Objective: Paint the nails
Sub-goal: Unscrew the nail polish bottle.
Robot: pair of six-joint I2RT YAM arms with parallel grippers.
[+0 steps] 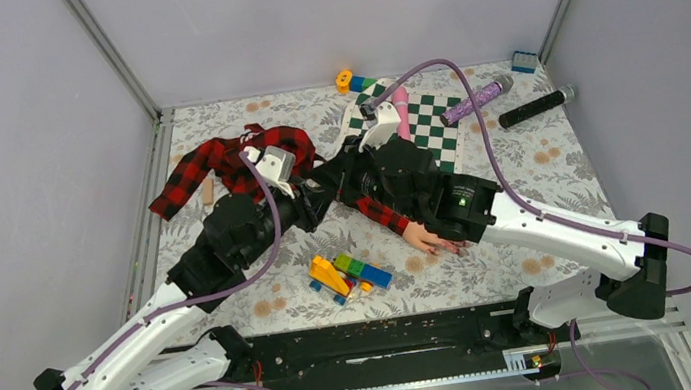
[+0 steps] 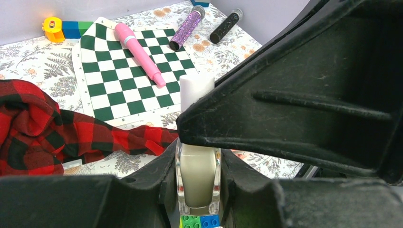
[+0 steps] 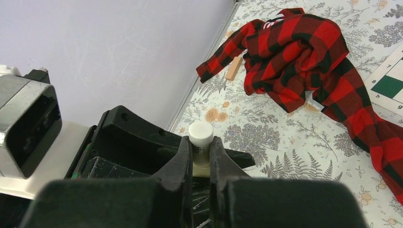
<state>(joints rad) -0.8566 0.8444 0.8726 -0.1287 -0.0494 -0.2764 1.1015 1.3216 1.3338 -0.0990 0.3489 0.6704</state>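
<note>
A small pale bottle of beige polish with a white cap is held between both grippers above the table. My left gripper is shut on the bottle's glass body. My right gripper is shut on the white cap; its black finger fills the left wrist view. The grippers meet in the top view. The pale pink mannequin hand with its red-black plaid sleeve lies palm down partly under my right arm. Its nails are too small to make out.
A red-black plaid shirt lies at the back left beside a small wooden block. A green chequered mat carries a pink tube. Purple and black microphones lie at the back right. Coloured bricks lie near the front.
</note>
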